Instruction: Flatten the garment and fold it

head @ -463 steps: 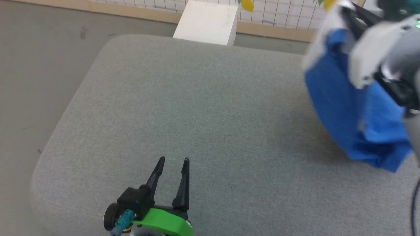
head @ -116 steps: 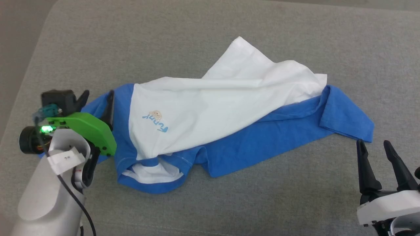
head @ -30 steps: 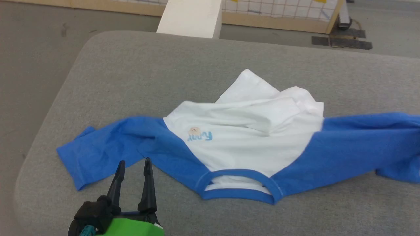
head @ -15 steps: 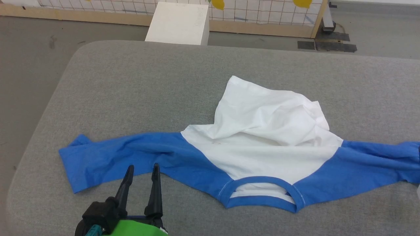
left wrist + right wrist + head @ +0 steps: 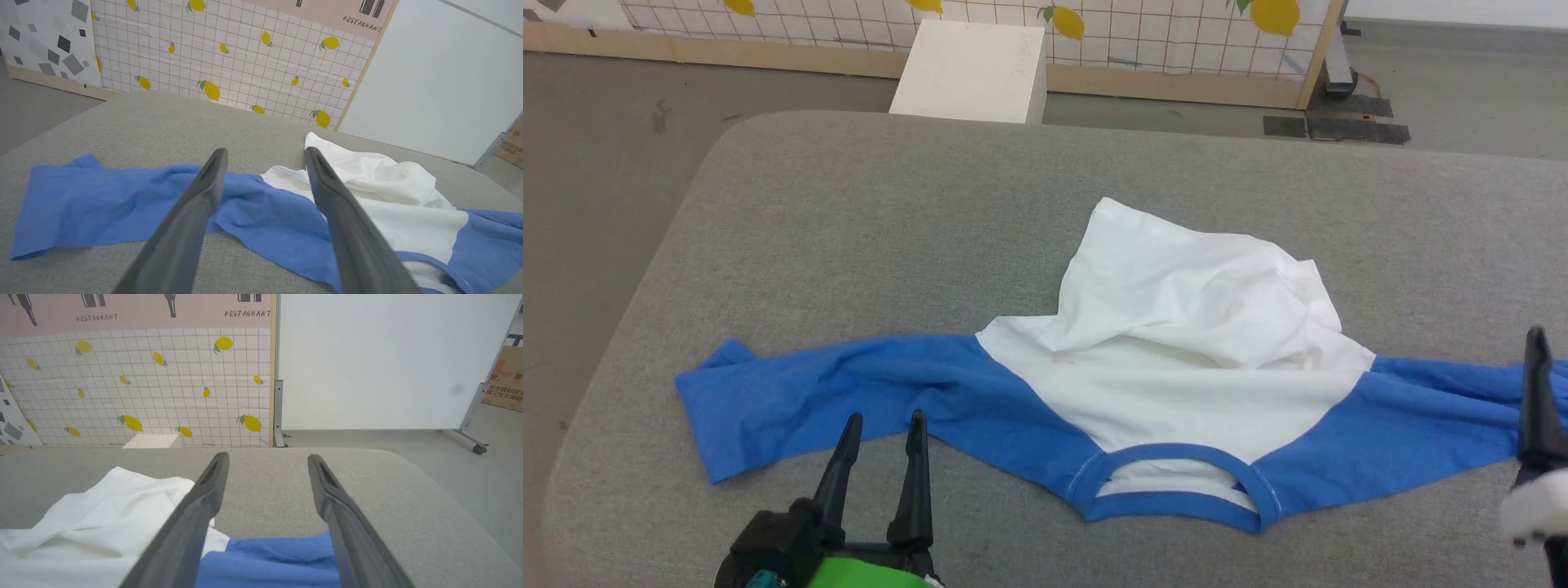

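The garment (image 5: 1176, 359) lies on the grey cushioned table (image 5: 866, 220) with its blue collar towards me and its blue sleeves spread left and right. Its white body is crumpled and bunched towards the far side. My left gripper (image 5: 885, 416) is open, its tips just at the near edge of the left sleeve (image 5: 102, 204) and nothing between the fingers. My left gripper (image 5: 265, 150) also looks across that sleeve. My right gripper (image 5: 267, 457) is open above the right sleeve (image 5: 278, 559), holding nothing. One of its dark fingers (image 5: 1538, 400) shows at the right edge.
A white box (image 5: 970, 72) stands on the floor beyond the table's far edge, before a lemon-patterned partition (image 5: 1176, 41). Grey floor (image 5: 596, 204) lies off the rounded left edge. A white panel on a wheeled frame (image 5: 388, 359) stands behind the right end.
The white body has flopped over and now hides the small print. The right sleeve has settled flat on the table. A right gripper finger has come into view. The head camera has shifted.
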Controlling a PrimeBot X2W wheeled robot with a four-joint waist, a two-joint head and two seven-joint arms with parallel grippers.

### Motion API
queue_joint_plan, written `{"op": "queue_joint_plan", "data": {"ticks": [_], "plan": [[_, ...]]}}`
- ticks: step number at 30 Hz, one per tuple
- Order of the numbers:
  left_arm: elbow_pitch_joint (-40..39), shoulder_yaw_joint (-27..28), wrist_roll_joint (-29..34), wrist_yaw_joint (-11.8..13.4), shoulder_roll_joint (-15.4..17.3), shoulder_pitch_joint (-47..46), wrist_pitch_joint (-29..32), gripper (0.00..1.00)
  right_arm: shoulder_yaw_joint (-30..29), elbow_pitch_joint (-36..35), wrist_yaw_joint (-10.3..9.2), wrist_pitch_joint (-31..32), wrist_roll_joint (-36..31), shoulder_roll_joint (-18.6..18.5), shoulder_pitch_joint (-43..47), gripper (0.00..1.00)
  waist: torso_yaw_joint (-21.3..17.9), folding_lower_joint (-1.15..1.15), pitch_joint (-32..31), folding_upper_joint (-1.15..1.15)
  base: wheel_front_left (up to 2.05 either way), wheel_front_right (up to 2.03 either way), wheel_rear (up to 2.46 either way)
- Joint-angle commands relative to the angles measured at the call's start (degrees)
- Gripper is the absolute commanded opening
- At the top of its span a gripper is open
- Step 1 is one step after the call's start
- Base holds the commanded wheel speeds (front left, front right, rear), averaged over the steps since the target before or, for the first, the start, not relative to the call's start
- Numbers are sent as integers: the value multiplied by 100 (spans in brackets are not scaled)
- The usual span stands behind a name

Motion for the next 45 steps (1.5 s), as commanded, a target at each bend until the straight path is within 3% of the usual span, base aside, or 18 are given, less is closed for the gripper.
{"op": "queue_joint_plan", "data": {"ticks": [1, 11, 16, 25, 44, 45], "plan": [[23, -18, 9, -26, 27, 108, -49, 100, 52, -124, -9, -118, -59, 69, 262, 100, -9, 0, 8, 0, 0, 0, 0], [167, -180, 262, -2, 150, 325, 161, 100, 451, 121, -9, -715, 581, 162, 1218, 100, -227, 0, 121, 0, 0, 0, 0], [254, -549, 309, -132, 347, 105, 1507, 100, 512, 219, -9, -803, 540, 163, 1103, 100, -304, 0, 177, 0, 0, 0, 0], [552, -1093, 648, -395, 719, -733, 3016, 100, 640, 246, -9, -814, 580, 164, 918, 100, -403, 0, 479, 0, 0, 0, 0], [2083, -1377, 630, -586, 868, -1996, 3613, 100, 716, 151, -9, -737, 613, 164, 676, 100, -621, 0, 1077, 0, 0, 0, 0], [2182, -1425, 599, -601, 870, -2020, 3671, 45, 715, 148, -9, -731, 618, 164, 665, 100, -621, 0, 1085, 0, 0, 0, 0]]}}
